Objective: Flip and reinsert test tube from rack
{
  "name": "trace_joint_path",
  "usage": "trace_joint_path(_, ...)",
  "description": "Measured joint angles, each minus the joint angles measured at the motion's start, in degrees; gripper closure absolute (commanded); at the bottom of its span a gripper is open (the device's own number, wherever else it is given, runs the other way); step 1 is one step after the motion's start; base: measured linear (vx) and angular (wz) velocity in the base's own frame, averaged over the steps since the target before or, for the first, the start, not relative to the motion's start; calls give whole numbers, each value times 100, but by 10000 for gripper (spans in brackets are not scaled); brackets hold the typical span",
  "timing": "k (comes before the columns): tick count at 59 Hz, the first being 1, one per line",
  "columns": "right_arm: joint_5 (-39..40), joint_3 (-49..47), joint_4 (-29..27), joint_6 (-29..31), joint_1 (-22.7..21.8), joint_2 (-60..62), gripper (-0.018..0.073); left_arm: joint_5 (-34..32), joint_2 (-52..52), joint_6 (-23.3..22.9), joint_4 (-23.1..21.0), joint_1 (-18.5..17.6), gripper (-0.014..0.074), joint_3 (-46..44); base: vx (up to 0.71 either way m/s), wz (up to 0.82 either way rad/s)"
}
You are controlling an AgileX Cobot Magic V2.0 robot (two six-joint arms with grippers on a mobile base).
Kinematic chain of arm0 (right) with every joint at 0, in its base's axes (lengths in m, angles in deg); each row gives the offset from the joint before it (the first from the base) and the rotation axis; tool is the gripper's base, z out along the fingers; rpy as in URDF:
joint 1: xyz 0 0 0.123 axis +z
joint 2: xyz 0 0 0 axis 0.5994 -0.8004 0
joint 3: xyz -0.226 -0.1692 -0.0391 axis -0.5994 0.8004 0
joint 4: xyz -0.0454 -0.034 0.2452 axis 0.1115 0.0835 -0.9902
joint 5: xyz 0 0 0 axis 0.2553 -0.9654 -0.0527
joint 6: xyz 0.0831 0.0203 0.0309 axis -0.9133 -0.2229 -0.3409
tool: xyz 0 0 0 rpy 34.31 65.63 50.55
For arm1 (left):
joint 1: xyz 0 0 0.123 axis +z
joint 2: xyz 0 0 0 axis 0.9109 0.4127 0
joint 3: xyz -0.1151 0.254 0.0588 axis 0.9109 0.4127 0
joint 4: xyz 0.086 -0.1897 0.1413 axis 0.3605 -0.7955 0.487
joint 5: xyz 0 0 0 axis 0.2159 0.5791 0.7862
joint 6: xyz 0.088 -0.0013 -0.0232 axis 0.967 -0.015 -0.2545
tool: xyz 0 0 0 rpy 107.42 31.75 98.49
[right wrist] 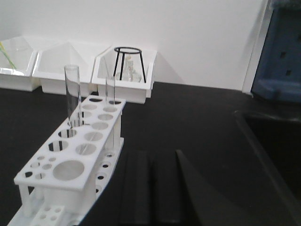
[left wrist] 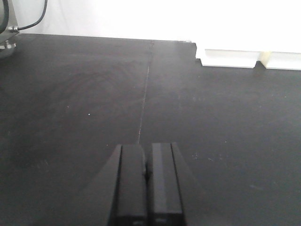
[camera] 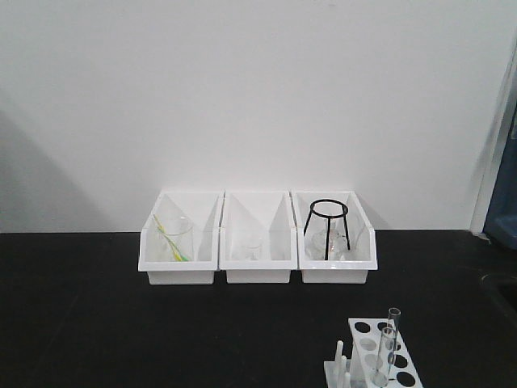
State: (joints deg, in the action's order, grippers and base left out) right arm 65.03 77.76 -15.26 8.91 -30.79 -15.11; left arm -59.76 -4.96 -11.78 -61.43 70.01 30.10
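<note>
The white rack [camera: 365, 333] stands at the table's front right, with upright pegs on its left side. Two clear test tubes stand upright in it, one [camera: 393, 322] just behind the other [camera: 387, 349]. In the right wrist view the rack [right wrist: 70, 170] is on the left, with the near tube [right wrist: 72, 96] and the far tube [right wrist: 111, 94] rising above its top plate. My right gripper [right wrist: 153, 155] is shut and empty, low over the table just right of the rack. My left gripper [left wrist: 148, 153] is shut and empty over bare black table. Neither gripper shows in the front view.
Three white open-front bins [camera: 257, 242] stand in a row against the back wall. The left one holds a glass beaker with a yellow-green rod [camera: 174, 238], the right one a black wire tripod [camera: 326, 229]. A blue object [right wrist: 282, 52] and a raised dark edge [right wrist: 263, 150] lie to the right.
</note>
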Motion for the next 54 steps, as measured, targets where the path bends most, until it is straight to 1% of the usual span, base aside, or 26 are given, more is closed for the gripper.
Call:
trace_joint_path(11,380,133,6,-140,0,0,571,5,0,0,0,0,603,0,0,0)
trace_joint_path(54,388,133,11,-161,0,0,571,1,0,0,0,0,603,0,0,0)
